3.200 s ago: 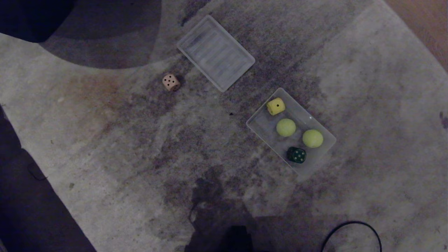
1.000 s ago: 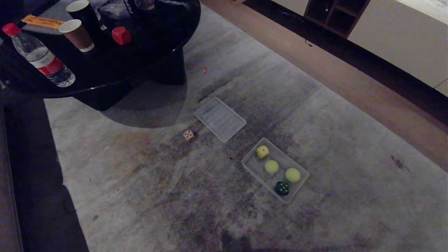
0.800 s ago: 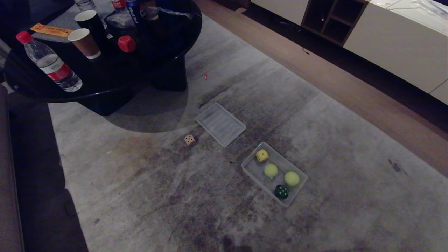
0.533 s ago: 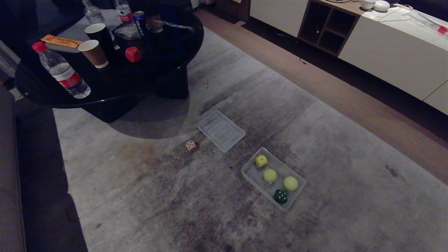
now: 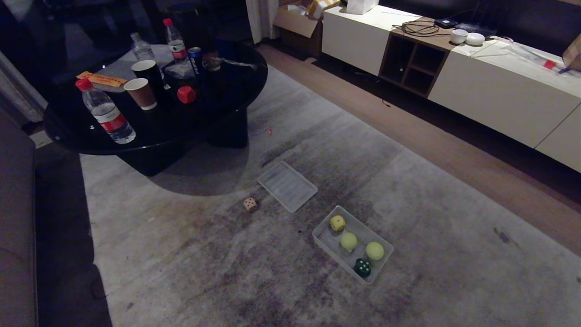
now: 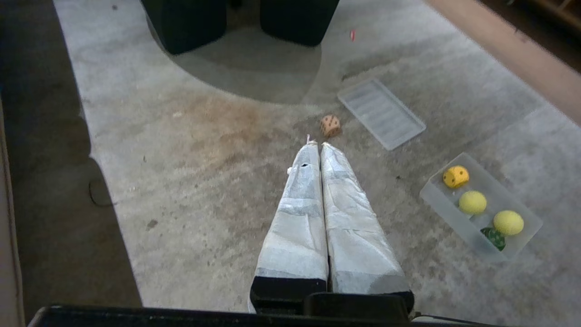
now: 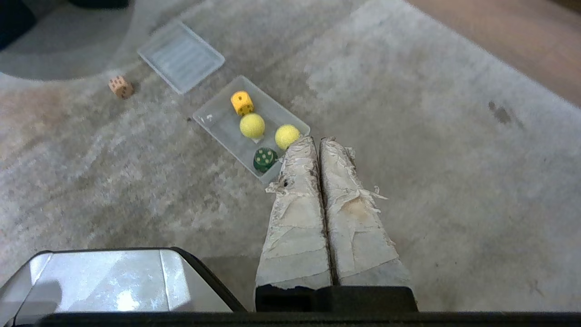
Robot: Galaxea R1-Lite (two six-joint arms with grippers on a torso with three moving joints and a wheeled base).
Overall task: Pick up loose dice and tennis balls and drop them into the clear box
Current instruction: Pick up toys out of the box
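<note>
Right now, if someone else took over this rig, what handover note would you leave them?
Left gripper: shut, empty, hanging above the rug.
Right gripper: shut, empty, parked above the rug near the clear box.
In the box: yellow die, two tennis balls, dark green die.
Loose: beige die on the rug beside the flat lid; red die on the black table.
Done: four items boxed. Left: the beige die and the red die.

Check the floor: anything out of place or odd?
Yes. The beige die lies loose on the rug beside the lid, outside the box. A red die sits on the black table. Nothing looks spilled.
</note>
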